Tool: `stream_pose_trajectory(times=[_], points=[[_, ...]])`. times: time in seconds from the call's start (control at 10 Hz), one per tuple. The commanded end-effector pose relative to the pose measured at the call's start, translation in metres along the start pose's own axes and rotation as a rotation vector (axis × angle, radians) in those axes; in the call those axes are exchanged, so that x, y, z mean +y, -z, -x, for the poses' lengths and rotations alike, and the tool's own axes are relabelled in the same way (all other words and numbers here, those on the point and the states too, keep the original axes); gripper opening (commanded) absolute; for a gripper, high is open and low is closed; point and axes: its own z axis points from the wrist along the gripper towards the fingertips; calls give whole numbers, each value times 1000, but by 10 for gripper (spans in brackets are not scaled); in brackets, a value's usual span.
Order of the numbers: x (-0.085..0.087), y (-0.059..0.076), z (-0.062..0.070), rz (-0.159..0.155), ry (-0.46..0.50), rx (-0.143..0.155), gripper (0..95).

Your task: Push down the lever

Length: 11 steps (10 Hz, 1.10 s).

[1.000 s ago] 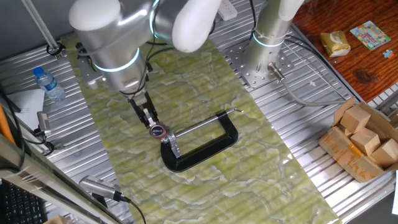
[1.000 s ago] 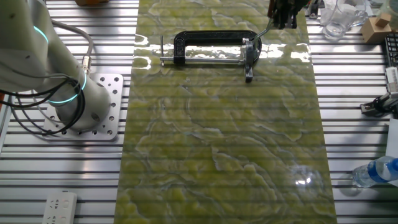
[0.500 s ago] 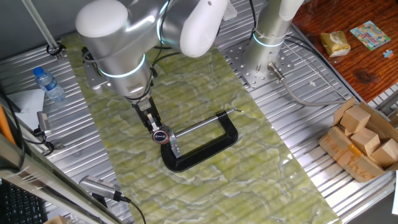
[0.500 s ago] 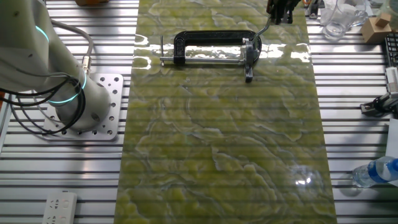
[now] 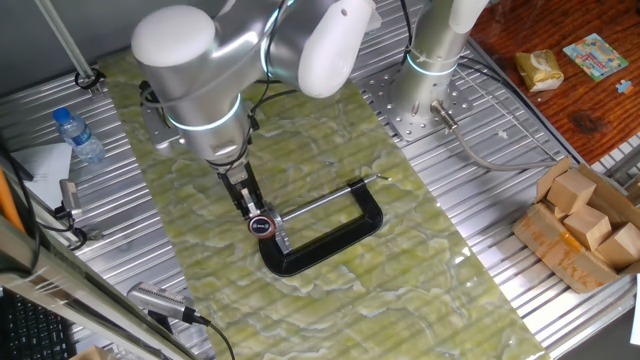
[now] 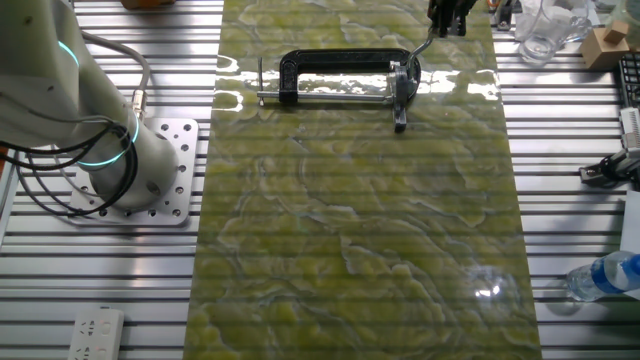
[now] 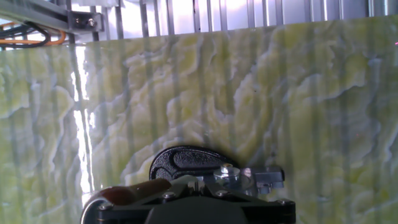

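Where the gripper (image 5: pixel 257 220) meets the clamp, its dark fingers look drawn close together, their tips right at the red knob of the lever (image 5: pixel 263 226); whether they actually press on the knob cannot be told from this fixed view. From the other fixed view only the black tip of the gripper (image 6: pixel 447 22) shows at the top edge, just above the silvery lever (image 6: pixel 425 45), which slants up from the clamp's head toward it. In the hand view the gripper body fills the bottom edge, and a reddish-brown rounded shape, the lever (image 7: pixel 134 191), lies at its left corner, blurred and partly cut off.

The lever is joined to the near end of a black C-shaped clamp (image 5: pixel 370 215) that lies flat on a green-and-yellow marbled mat (image 5: pixel 400 290). A long thin steel rod (image 5: pixel 320 203) spans the clamp's open side. In the hand view the clamp's black head (image 7: pixel 186 162) and a bright metal pivot screw (image 7: pixel 227 174) sit just beyond the gripper body.

Farther out, the mat covers a ribbed aluminium table (image 5: pixel 480 180). A plastic water bottle (image 5: pixel 78 135) lies off the mat's left side, and a cardboard box of wooden blocks (image 5: pixel 585 230) stands well apart on the right.
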Motion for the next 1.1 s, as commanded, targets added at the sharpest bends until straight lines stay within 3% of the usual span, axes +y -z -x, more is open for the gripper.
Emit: stream_pose_trajectory(times=[0.1,0.3,0.4,0.6,0.9,1.1], points=[[0,-2,0,14,-1,0,0],[1,-4,1,13,-4,3,0],[-4,-2,1,-6,25,8,0],[-4,-2,1,14,85,21,0],[-4,-2,1,73,100,24,0],[-4,-2,1,81,82,19,0]])
